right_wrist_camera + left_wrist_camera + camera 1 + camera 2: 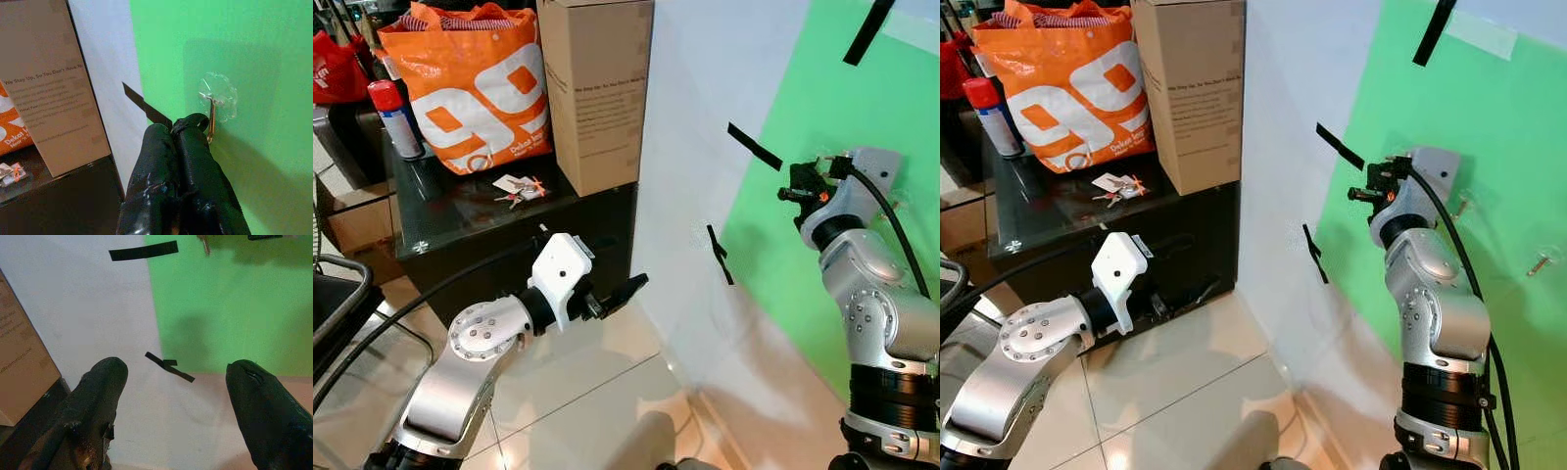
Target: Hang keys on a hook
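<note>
Your right gripper [188,128] has its jaws pressed tight together, tips just beside the clear plastic stick-on hook [217,100] with its brass-coloured prong on the green wall panel [264,58]. Whether anything is pinched between those jaws you cannot tell; no key ring is visible at the tips. Your left gripper [171,382] hangs low in front of the robot with its jaws spread wide and holding nothing, pointed toward the white wall [690,147] and its strips of black tape [754,147].

Look out to the black glass-topped desk [460,211]: a small bunch of keys with red and white tags [519,187] lies there, in front of the orange shopping bag [475,88] and the tall brown cardboard box [597,88], well apart from both arms. Judging from that, the task looks barely begun or the reach to the hook is a rehearsal: these keys are not on a hook, and you would still need to fetch them, carry them over and loop them on the prong.

For writing, the bag shows a large white "99" and a line beginning "Dekat", the rest too small to read. The box carries a printed block headed "We Stay Up, So You Don't Have To". A red-capped spray can [393,117] stands beside the bag, its label illegible.
</note>
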`<state>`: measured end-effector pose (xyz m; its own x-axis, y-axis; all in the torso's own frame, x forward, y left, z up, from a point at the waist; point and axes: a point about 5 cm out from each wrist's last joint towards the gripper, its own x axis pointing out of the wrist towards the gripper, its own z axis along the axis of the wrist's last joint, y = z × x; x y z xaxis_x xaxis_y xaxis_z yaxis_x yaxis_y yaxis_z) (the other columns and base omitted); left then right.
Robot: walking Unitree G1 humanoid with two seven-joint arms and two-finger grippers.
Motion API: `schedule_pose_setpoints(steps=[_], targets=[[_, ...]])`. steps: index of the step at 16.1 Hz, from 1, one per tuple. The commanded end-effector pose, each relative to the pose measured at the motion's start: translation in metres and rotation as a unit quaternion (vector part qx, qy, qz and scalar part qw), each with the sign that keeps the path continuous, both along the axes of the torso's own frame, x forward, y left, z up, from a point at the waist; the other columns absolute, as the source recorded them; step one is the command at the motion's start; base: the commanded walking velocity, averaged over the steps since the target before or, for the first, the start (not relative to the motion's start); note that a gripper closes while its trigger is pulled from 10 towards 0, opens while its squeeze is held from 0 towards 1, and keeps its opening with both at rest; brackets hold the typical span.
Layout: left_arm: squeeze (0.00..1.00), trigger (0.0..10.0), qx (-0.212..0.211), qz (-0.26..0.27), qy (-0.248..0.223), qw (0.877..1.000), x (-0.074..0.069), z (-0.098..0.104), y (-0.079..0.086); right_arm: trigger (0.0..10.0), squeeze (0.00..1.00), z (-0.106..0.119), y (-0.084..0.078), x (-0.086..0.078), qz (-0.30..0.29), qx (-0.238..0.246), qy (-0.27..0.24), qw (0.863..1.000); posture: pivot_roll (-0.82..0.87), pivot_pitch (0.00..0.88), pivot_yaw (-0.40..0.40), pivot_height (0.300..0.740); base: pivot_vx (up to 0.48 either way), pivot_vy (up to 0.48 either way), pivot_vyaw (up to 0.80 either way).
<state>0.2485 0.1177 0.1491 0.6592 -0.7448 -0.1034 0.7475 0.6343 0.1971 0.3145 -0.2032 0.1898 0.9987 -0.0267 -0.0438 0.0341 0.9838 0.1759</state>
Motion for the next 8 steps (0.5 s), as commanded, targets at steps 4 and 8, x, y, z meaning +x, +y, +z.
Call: schedule_pose_setpoints(steps=[4,8], targets=[[0.00,10.0,0.005,-0.010,-0.001,1.000,0.000,0.001,-0.002,10.0,0.00,-0.010,-0.008,-0.003,-0.023,0.029,0.029,0.999,-0.04,0.000,-0.021,0.740,0.000,0.000,0.00],[0.00,10.0,0.006,-0.007,0.000,1.000,0.000,0.001,-0.001,10.0,0.00,-0.016,-0.011,-0.005,-0.036,0.060,0.050,0.996,-0.03,0.000,-0.023,0.740,0.000,0.000,0.00]])
